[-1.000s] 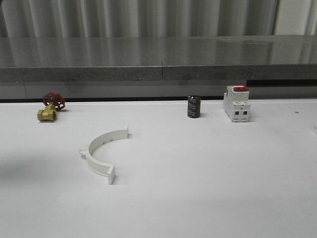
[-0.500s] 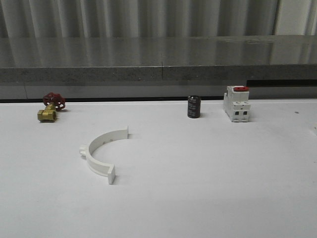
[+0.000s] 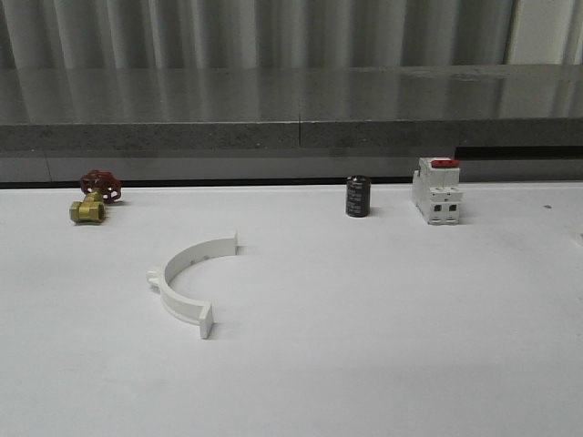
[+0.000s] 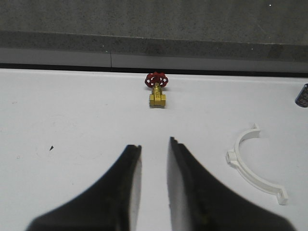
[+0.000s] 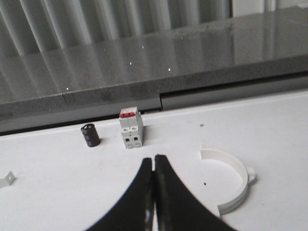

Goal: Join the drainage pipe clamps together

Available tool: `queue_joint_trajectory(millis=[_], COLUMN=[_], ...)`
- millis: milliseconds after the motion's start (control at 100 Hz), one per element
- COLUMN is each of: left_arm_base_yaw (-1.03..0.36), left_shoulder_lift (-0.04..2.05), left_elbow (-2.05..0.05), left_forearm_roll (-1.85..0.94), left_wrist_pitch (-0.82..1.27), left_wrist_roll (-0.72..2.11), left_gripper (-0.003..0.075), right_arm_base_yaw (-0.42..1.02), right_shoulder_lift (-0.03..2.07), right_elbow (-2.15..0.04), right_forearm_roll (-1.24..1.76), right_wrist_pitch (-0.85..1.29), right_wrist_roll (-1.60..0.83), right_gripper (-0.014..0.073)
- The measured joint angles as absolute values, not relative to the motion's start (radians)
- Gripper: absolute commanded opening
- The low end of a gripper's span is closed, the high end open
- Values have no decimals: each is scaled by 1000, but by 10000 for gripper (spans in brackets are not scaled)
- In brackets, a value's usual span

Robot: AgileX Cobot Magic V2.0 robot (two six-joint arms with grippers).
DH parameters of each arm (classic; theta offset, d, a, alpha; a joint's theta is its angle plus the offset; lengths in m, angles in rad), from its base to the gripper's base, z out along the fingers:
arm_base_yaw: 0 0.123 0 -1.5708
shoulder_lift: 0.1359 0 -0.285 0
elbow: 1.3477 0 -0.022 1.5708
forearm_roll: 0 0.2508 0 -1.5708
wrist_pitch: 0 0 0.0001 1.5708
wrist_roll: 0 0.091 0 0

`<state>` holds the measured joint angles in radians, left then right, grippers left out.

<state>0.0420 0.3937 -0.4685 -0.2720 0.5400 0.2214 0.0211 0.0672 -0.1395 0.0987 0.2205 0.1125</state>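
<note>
The left gripper point(image 4: 154, 149) hangs slightly parted above the white table point(image 3: 383, 309); the right gripper point(image 5: 154, 166) is closed, empty. One clamp half point(image 3: 191, 282) lies left of centre, the other point(image 5: 228, 183) toward the right edge. Grey ledge point(image 3: 291, 109) behind.

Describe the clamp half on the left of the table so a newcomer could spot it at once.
On the white table, look left of centre, nearer the camera than the brass valve with the red handwheel by the back edge. The clamp half lies there flat, alone: a white plastic semicircle with flat end tabs, its open side facing right. It is the only curved piece on that side.
</note>
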Motion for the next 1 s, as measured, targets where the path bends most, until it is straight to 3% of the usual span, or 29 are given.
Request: queue_joint_trajectory(millis=[310, 510, 580, 700, 770, 1000], left_arm_base_yaw=[42, 42, 42, 42, 42, 42], left_shoulder_lift=[393, 393, 393, 393, 393, 393], left_elbow=[-469, -469, -469, -469, -469, -469], left_forearm_roll=[-272, -272, -272, -272, -272, -272], left_wrist_pitch=[534, 534, 534, 534, 534, 534], left_wrist_roll=[221, 221, 221, 221, 221, 221], left_gripper=[-21, -21, -21, -21, -21, -21], right_arm_base_yaw=[21, 21, 21, 21, 21, 21], right_shoulder_lift=[500, 730, 785, 866, 904, 1049], right_elbow=[-526, -662, -678, -693, -693, -739], right_forearm_roll=[107, 107, 107, 107, 107, 107], right_wrist_pitch=[552, 625, 642, 674, 680, 678], right_wrist_roll=[112, 112, 112, 112, 112, 113], right_gripper=[-66, -51, 36, 316, 426, 448])
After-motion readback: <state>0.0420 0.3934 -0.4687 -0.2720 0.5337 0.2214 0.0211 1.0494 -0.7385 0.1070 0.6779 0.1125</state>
